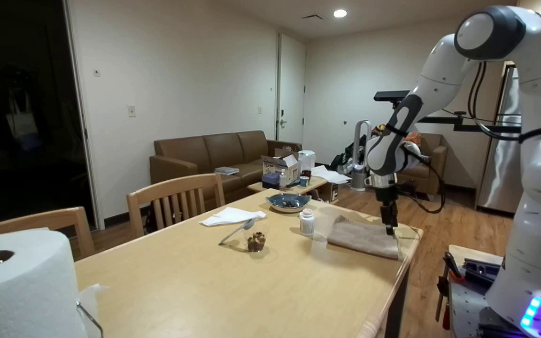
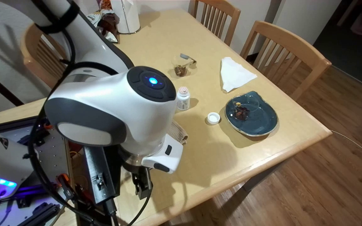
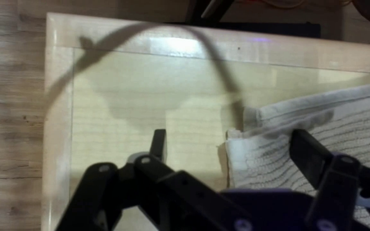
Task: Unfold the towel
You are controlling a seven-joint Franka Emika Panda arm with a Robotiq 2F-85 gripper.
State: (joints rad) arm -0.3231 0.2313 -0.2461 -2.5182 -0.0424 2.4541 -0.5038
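Note:
The towel [image 1: 359, 236] is a beige-brown ribbed cloth. It lies folded near the table's end in an exterior view. In an exterior view, the arm hides most of the towel [image 2: 178, 131] and only one end shows. In the wrist view, the towel [image 3: 265, 160] fills the right side, with stacked layers at its corner. My gripper [image 3: 227, 136] is open with its fingers wide apart. The towel's short edge lies between the fingers. One finger is over bare table and the other over the towel. The gripper [image 1: 390, 230] also shows pointing down in both exterior views [image 2: 143, 190]. Whether the fingertips touch the towel is unclear.
A white bottle [image 1: 306, 222] stands beside the towel. A white cap [image 2: 213, 118] and a blue dish [image 2: 256, 117] are close by. A clear cup with dark pieces [image 1: 256, 240], a white napkin [image 1: 233, 216] and a paper towel roll [image 1: 17, 286] stand farther along the table [image 1: 214, 291].

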